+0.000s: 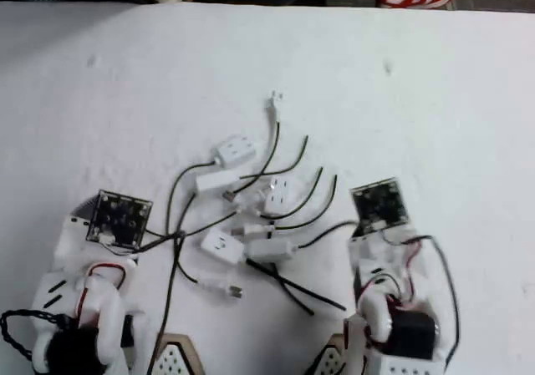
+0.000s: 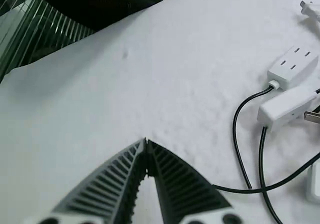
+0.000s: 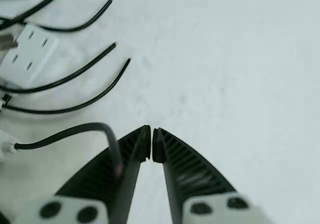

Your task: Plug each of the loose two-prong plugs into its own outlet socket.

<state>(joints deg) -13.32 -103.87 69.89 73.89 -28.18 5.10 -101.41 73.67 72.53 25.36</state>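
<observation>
While both pairs of jaws are pressed together and hold nothing, the left gripper [image 2: 146,146] and the right gripper [image 3: 151,136] both hang over bare parts of the flat white desk [image 1: 435,83]. The loose plugs and sockets lie tangled between the two arms. On the high view, the oblong white outlet block [image 1: 214,182] sits between 2 and 3 o'clock from the left arm's wrist and near 9 o'clock from the right arm's, and the left arm is plainly the nearer of the two. Its long axis runs roughly from 9 to 3 o'clock. A thin black cord [image 1: 174,193] leaves the 9 o'clock end, and the metal prongs that show toward the 4 o'clock end belong to a separate plug. A small white rectangular outlet block [image 1: 235,150] lies just beside the oblong one at 1 o'clock, its slotted face turned upward. The oblong block lies on its side, so it would probably have to be gripped across its short sides and tipped slots-up before it could meet a plug from above. The jaws must spread first, and the crossing cords nearby could snag.
</observation>
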